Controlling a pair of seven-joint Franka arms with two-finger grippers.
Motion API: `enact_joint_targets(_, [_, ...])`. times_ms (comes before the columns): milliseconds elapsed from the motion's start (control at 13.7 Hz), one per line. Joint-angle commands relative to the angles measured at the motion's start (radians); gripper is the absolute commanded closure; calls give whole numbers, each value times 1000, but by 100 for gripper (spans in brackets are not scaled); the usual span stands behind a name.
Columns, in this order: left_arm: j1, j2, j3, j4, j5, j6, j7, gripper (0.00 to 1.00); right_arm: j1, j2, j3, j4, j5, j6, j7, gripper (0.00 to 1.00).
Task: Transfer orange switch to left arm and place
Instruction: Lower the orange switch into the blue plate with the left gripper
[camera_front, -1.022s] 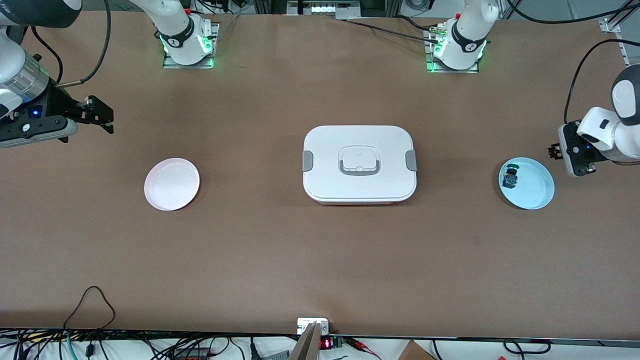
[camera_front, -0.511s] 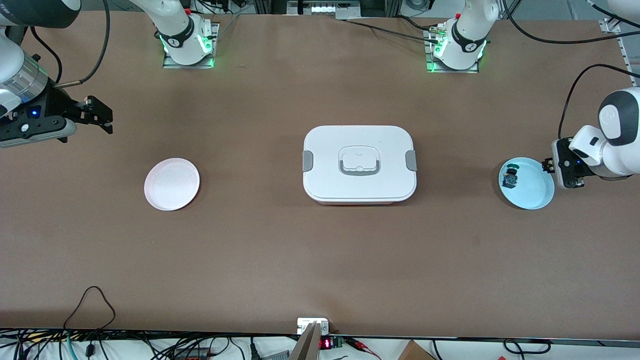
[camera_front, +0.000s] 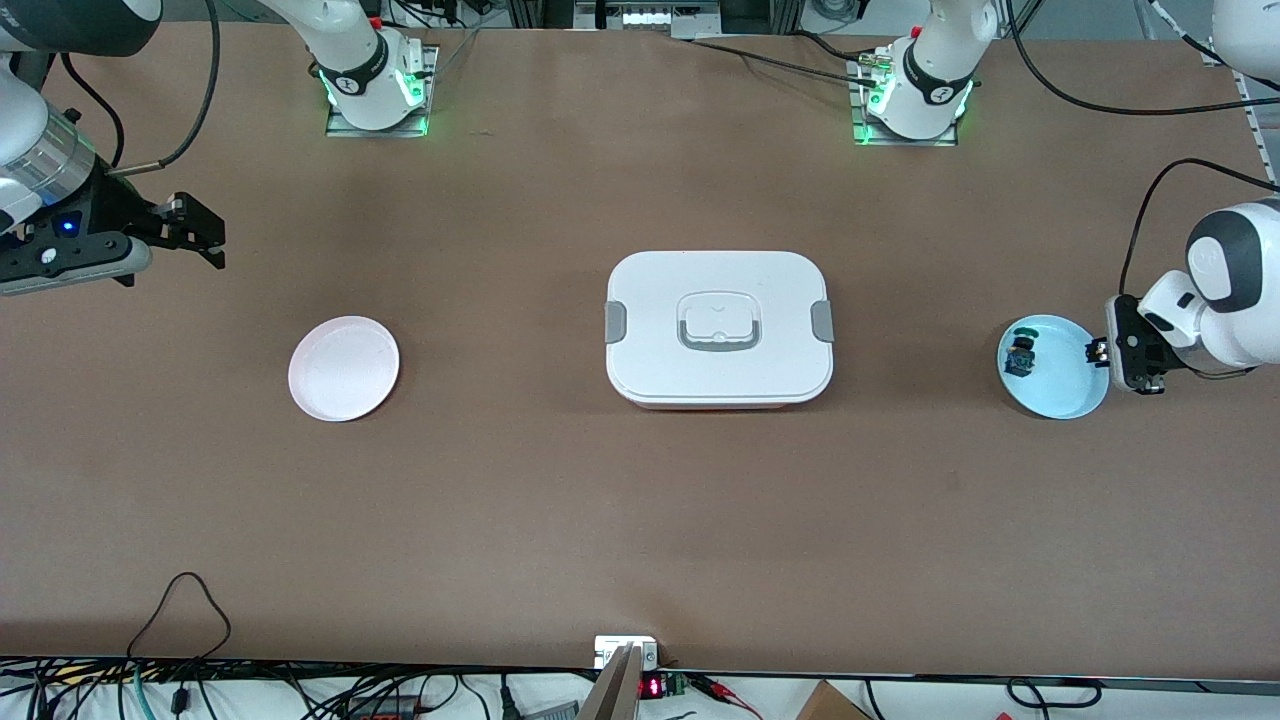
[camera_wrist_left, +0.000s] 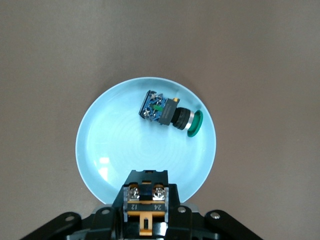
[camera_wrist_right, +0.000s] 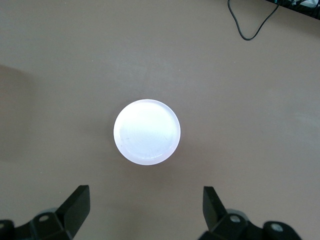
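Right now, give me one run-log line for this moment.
left gripper: shut on orange switch, over blue plate | right gripper: open, waiting above pink plate | box: mid-table

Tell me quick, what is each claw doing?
Left claw: shut on the orange switch, over the blue plate.
Right claw: open, holding nothing.

Orange switch (camera_wrist_left: 145, 206), clamped in left tool (camera_wrist_left: 145, 220), showing terminal numbers "12" and "24"; no other readable text.
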Motion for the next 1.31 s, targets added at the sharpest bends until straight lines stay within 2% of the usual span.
enact_joint_targets(0, [37,35,-19,-6,22,61,33,100,6,-7,9,-3,11,4,0,0])
enact_joint_targets(438, [53,45,-21,-102,21,181,48,100,21,-7,10,-2,11,7,-2,0])
enact_joint_targets(730, [53,40,-27,-159,14,255,52,100,17,-7,3,-3,42,2,-2,0])
enact_joint_targets(1241, [73,48,-28,-184,14,262,54,100,14,-7,1,0,43,12,-2,0])
